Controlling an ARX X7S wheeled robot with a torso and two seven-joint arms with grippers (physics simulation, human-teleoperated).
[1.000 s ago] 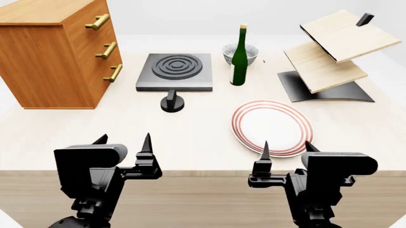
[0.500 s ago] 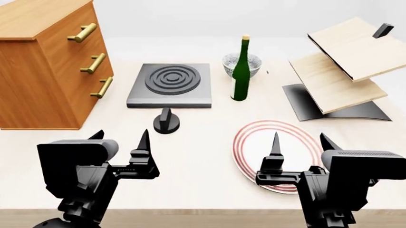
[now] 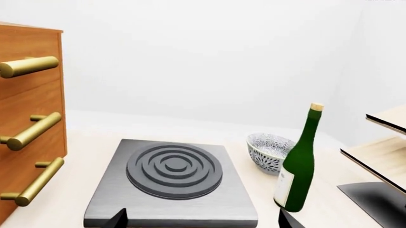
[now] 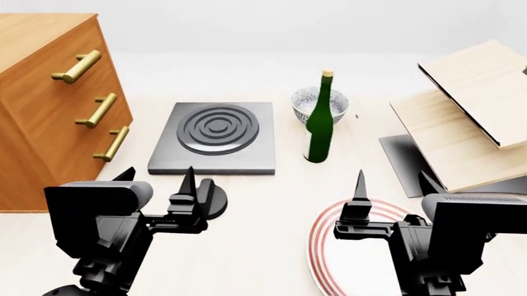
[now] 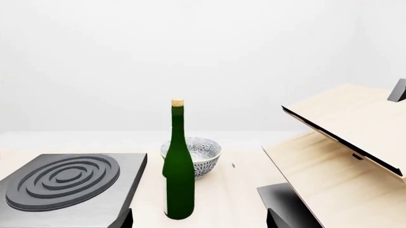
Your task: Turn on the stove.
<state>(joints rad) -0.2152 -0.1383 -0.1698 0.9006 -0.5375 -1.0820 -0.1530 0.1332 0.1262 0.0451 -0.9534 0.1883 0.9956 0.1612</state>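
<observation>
The stove is a flat dark-grey slab with a ringed burner, lying on the pale table. Its small black knob stands just in front of the slab, partly hidden behind my left gripper's inner finger. My left gripper is open and empty, just short of the knob. In the left wrist view the stove fills the space ahead of the open left gripper; the knob is out of that view. My right gripper is open and empty above the plate. The right wrist view shows the stove to one side.
A wooden drawer chest with brass handles stands left of the stove. A green bottle and a patterned bowl stand right of it. A red-ringed plate lies near right. A black rack with wooden boards stands far right.
The view has moved forward over the table, so everything sits lower and nearer. Both open grippers are now over the tabletop, the left one close to the knob.
</observation>
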